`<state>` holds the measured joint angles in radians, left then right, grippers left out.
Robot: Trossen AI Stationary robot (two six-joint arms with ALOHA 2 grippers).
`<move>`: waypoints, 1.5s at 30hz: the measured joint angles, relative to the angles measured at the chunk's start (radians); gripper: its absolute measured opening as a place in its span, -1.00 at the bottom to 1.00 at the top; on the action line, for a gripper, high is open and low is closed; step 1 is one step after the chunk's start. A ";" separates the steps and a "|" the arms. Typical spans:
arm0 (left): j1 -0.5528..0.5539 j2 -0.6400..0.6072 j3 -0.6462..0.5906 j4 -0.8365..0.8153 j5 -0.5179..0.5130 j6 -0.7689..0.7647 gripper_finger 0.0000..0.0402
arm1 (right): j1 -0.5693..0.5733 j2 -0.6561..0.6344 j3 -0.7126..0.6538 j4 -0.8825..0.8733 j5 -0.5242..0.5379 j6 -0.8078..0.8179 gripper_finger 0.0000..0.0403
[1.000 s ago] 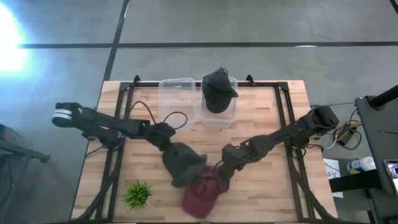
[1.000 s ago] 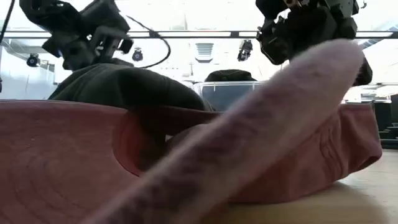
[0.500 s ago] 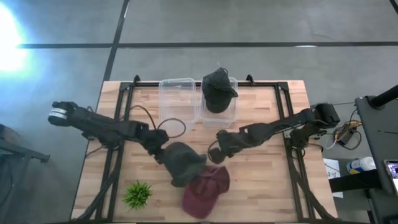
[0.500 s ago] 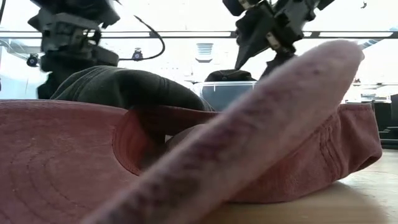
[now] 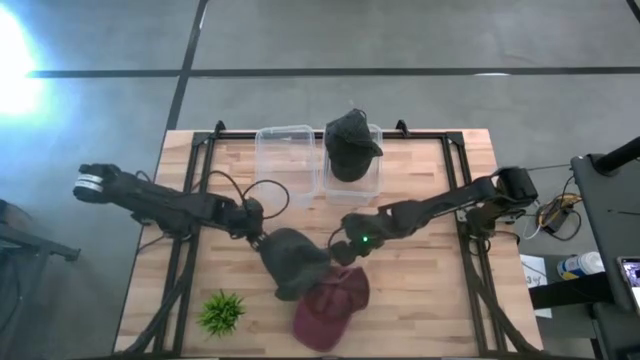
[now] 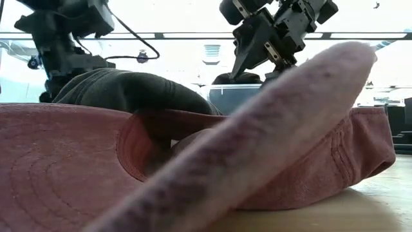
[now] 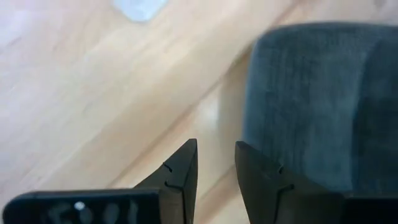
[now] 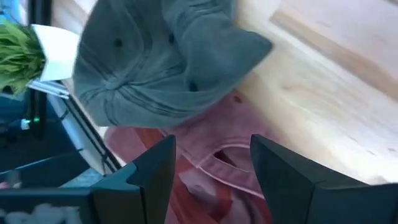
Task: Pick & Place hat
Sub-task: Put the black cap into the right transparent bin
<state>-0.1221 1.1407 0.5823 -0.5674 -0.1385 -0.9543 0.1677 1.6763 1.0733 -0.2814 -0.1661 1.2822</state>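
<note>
My left claw (image 5: 254, 233) hangs just left of the gray hat (image 5: 293, 260) on the counter (image 5: 420, 300), fingers only a little apart and holding nothing. My right claw (image 5: 345, 243) is about half open over the red hat (image 5: 328, 308), maybe ready to grab.

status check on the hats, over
Left gripper open at the grey hat's edge, holding nothing. Right gripper open above the table, empty. Grey hat overlaps the red hat; third hat already in a bin.
</note>
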 joint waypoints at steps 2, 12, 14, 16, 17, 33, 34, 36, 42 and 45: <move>0.007 0.009 -0.035 0.056 -0.011 -0.014 -0.50 | 0.000 0.004 0.000 0.030 -0.002 0.001 0.01; 0.014 0.038 -0.190 0.364 0.003 -0.142 -0.50 | -0.003 0.147 0.000 0.354 -0.063 0.074 0.01; 0.014 0.042 -0.215 0.427 0.038 -0.151 -0.50 | -0.002 0.186 0.001 0.377 -0.084 0.078 0.01; 0.014 0.043 -0.239 0.513 0.066 -0.176 -0.50 | -0.002 0.214 0.000 0.370 -0.095 0.080 0.01; 0.014 0.042 -0.249 0.548 0.077 -0.189 -0.50 | -0.002 0.227 0.000 0.366 -0.100 0.080 0.01; 0.014 0.011 -0.364 0.801 0.131 -0.318 -0.50 | -0.003 0.326 0.005 0.348 -0.156 0.065 0.01; 0.014 0.006 -0.374 0.801 0.118 -0.326 -0.50 | -0.002 0.323 0.004 0.348 -0.156 0.064 0.01; 0.014 -0.014 -0.394 0.804 0.099 -0.348 -0.50 | -0.002 0.317 0.004 0.342 -0.152 0.062 0.01; 0.015 -0.056 -0.433 0.916 0.088 -0.372 -0.50 | -0.002 0.309 0.002 0.317 -0.148 0.051 0.01; 0.015 -0.059 -0.439 0.969 0.088 -0.373 -0.50 | -0.002 0.308 0.002 0.311 -0.148 0.045 0.01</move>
<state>-0.1066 1.0813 0.1430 0.4018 -0.0502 -1.3277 0.1654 1.9846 1.0752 0.0299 -0.3145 1.3271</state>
